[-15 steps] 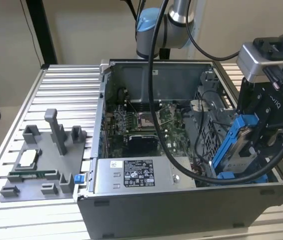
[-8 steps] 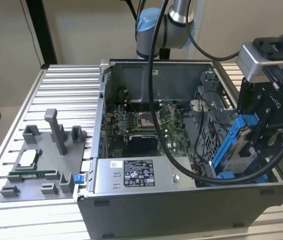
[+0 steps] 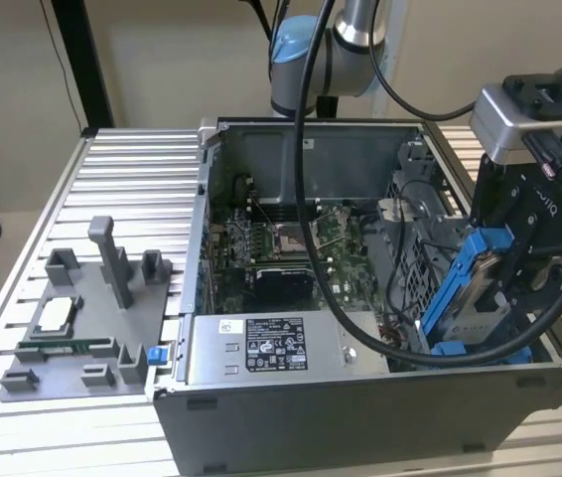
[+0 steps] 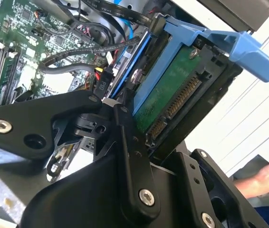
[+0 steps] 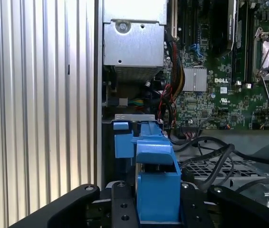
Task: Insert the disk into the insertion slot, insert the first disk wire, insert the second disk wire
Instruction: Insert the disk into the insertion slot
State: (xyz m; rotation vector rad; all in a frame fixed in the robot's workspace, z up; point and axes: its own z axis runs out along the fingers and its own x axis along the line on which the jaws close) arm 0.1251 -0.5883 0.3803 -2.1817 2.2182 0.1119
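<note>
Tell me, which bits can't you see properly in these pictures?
- The disk, exterior view: a black cable crosses its lower end, so how deep it sits is unclear.
- A hand, second wrist view: cut off by the picture's edge.
- The arm, exterior view: cut off by the top edge.

Disk (image 3: 465, 308) sits tilted, clamped in the end effector (image 3: 499, 288), over the near end of the computer case (image 3: 360, 417). Insertion slot (image 3: 422, 283) is inside the case, just beside and below the end effector; contact with the disk can't tell. Motherboard (image 3: 281, 248) is mid-case, further from the end effector, with the power supply box (image 3: 271, 346) beside it along the case wall. Case is on the counter (image 3: 132, 179). Fixture tray (image 3: 72, 338) is on the counter, well apart from the end effector, on the exterior view's left.
</note>
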